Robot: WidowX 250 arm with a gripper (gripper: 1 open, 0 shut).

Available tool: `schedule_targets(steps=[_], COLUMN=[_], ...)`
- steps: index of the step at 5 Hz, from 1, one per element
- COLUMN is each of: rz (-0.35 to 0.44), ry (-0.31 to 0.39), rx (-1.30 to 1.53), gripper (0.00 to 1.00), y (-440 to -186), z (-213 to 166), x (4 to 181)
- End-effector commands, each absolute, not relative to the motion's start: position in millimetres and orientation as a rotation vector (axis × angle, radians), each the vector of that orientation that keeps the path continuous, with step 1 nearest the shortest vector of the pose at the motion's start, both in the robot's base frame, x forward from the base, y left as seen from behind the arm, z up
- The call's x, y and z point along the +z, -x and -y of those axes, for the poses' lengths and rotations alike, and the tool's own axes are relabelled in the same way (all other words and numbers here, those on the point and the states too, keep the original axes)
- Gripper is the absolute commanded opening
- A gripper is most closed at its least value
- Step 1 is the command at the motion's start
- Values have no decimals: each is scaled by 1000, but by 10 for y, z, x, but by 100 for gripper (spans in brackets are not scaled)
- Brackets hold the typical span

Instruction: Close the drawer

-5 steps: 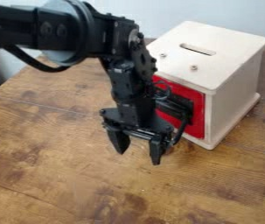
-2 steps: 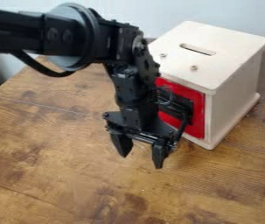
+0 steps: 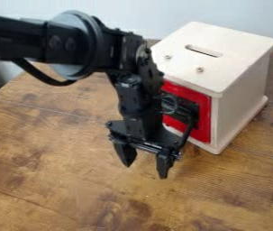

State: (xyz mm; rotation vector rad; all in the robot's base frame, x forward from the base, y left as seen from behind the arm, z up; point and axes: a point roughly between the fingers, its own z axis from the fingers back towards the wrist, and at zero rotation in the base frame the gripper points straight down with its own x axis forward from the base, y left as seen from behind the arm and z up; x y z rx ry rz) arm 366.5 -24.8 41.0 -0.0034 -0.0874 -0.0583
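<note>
There is 1 black robot arm; it comes in from the top left and bends down in front of 1 pale wooden box. The gripper points down at the brown wooden table; its 2 fingers are spread apart with a gap between them; they have hold of nothing, and I can see table in the gap. I cannot tell if the tips touch the table or hang just over it.

The red drawer is in the front of the box, on the side that faces the arm; red shows at the top and also low down by the box's near front corner. It has a black front plate; the lower part of the arm is in front of some of it, so part of the drawer is hidden. I cannot tell from here if the drawer is all the way in, and I cannot tell if the arm touches it; the 2 fingers are lower than the black plate in the picture and off to its left side.

The box stands upright on the table; its top has 1 long thin slot and 2 small round screws; 1 plain pale side faces right. The table has dark and light brown wood lines; behind it is 1 pale wall.
</note>
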Motion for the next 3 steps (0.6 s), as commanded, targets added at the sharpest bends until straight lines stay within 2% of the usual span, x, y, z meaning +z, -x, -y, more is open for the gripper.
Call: schedule_targets(steps=[1, 3], rz=[158, 170], ry=[-1, -2], rx=[-63, -49], gripper=[100, 100], y=[-3767, -3795], z=[276, 285], x=[619, 655])
